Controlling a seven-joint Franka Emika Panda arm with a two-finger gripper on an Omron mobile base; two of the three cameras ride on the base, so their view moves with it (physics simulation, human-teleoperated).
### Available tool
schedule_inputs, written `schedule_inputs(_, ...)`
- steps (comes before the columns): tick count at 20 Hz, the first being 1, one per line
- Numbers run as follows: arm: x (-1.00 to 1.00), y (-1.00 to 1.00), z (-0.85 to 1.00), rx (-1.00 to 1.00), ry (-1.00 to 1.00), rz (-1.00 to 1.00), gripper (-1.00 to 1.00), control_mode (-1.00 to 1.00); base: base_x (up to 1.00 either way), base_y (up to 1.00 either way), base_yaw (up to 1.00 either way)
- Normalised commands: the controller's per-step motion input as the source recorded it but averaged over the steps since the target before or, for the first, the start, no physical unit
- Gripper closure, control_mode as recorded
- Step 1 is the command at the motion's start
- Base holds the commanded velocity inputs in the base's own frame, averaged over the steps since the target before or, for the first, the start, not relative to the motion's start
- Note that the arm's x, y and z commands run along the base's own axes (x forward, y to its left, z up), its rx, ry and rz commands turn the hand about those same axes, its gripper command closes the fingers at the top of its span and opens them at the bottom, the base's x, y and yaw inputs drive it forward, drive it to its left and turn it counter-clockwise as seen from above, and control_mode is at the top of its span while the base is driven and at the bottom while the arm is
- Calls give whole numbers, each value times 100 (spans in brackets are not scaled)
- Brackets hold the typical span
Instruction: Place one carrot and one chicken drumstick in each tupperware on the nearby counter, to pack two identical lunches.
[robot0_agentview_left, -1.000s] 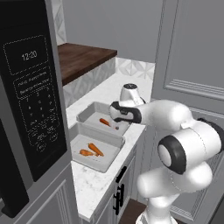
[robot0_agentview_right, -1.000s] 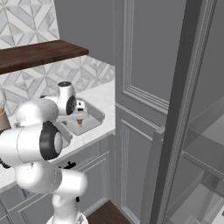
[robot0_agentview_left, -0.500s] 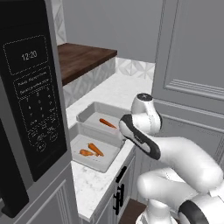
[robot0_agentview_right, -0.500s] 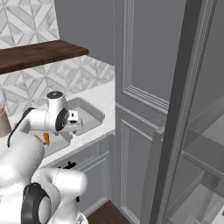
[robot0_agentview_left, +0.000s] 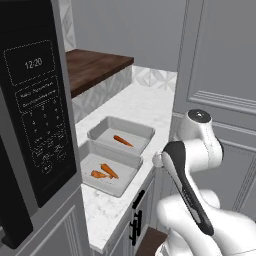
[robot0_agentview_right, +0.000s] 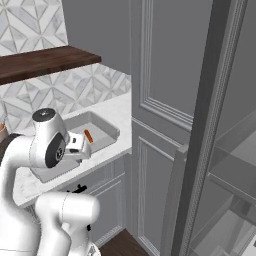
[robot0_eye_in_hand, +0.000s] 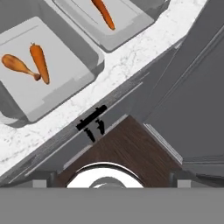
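You saw the arm pull back over the last second: a second ago its hand hung over the far shallow light-grey rectangular tray (robot0_agentview_left: 122, 136), and by this moment it had swung off the white marbled stone worktop (robot0_agentview_left: 145, 105) altogether, folding in front of the grey panelled cabinets (robot0_eye_in_hand: 131, 103) below the edge. The trays themselves did not shift between those pictures.

The near light-grey tray (robot0_agentview_left: 108, 169) held an orange carrot (robot0_eye_in_hand: 40, 62) and a brown chicken drumstick (robot0_eye_in_hand: 19, 66) lying side by side, close but, as far as you could tell, not touching. The far tray held a second orange carrot (robot0_eye_in_hand: 103, 13) alone, lying free on the tray floor with nothing gripping it. Both trays sat touching each other near the worktop's front edge.

The hand camera looked down past the worktop edge at the dark cabinet handles (robot0_eye_in_hand: 91, 118) and the brown wooden floor (robot0_eye_in_hand: 127, 148). The gripper's fingers could be made out at the bottom corners of its picture, spread wide apart; nothing showed between them.

Judging from this, the carrot drop into the far tray looked finished and the arm was retreating empty. One lunch appeared complete; the other lacked its drumstick. No second drumstick was visible here, so the next step probably called for going off to fetch one, then returning to the far tray.
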Motion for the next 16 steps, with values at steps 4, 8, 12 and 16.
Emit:
schedule_inputs(4, -88, -2, 17, 0, -14, -10, -100, -100, 0, 0, 0)
schedule_inputs(8, 0, 0, 0, 0, 0, 0, -100, -100, 0, 0, 0)
schedule_inputs(12, -23, 0, -3, 0, 1, 0, -100, 100, -50, 0, 0)
schedule_inputs(16, 0, 0, 0, 0, 0, 0, -100, 100, -100, 30, -2)
